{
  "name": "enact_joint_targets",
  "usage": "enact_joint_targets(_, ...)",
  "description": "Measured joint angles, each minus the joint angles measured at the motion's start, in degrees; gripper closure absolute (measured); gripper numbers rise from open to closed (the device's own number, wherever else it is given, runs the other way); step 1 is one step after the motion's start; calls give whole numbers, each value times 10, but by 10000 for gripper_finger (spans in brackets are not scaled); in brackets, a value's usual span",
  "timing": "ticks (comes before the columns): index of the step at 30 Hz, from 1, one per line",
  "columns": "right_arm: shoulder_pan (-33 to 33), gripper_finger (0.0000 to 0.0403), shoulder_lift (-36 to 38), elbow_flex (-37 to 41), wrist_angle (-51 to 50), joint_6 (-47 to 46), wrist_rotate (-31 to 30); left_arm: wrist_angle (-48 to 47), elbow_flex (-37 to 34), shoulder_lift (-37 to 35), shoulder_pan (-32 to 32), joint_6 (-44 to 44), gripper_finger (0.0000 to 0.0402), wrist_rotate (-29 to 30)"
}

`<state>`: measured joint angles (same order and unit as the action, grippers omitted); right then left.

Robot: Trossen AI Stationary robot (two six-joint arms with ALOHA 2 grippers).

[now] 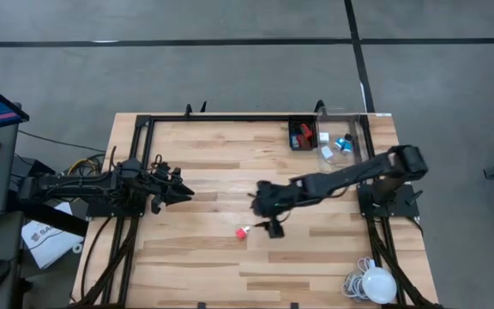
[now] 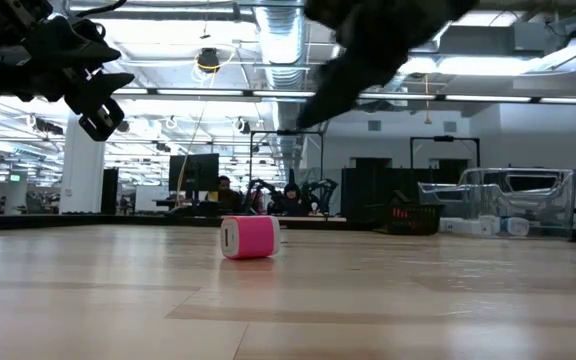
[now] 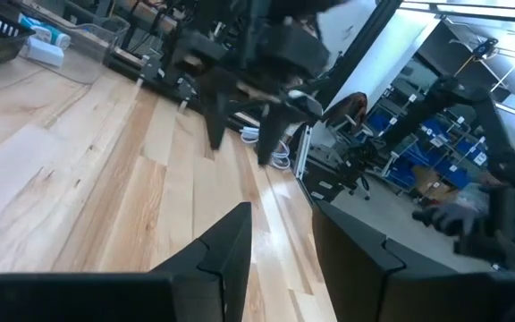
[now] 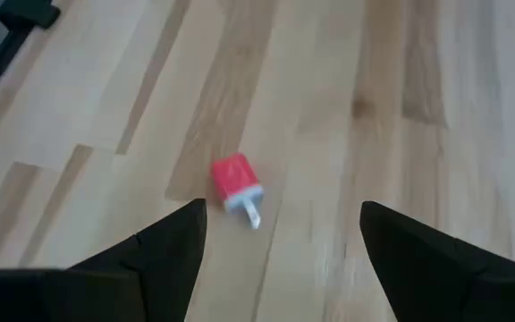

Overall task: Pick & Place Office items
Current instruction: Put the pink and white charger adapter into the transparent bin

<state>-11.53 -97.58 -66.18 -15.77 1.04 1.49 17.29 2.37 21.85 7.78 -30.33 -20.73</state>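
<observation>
A small red block with a white end (image 1: 242, 232) lies alone on the wooden table, pink-red in the low view (image 2: 248, 238) and lying flat in the right wrist view (image 4: 237, 185). My right gripper (image 1: 257, 199) hangs open above the table just right of and beyond it, fingers spread (image 4: 280, 234). My left gripper (image 1: 181, 190) waits mostly shut over the table's left part (image 3: 280, 237). Other small red, black, white and light blue pieces sit in the black tray (image 1: 302, 135) and clear bin (image 1: 343, 142).
The black tray and clear bin stand at the table's far right edge. A white round ball with cable (image 1: 376, 283) lies at the near right corner. A black frame (image 1: 144, 120) borders the table. Bare wood surrounds the red block.
</observation>
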Motion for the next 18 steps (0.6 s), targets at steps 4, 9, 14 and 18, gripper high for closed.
enact_joint_targets(4,-6,117,-70,-70,-3,34,9,-1,0,0,0,0,284,0)
enact_joint_targets(9,-4,117,-137,-127,-21,56,77,0,0,0,0,0,284,2)
enact_joint_targets(14,-5,117,-176,-145,-16,86,92,4,0,0,0,0,284,2)
enact_joint_targets(18,-9,117,-200,-147,-1,109,98,9,0,0,0,0,284,2)
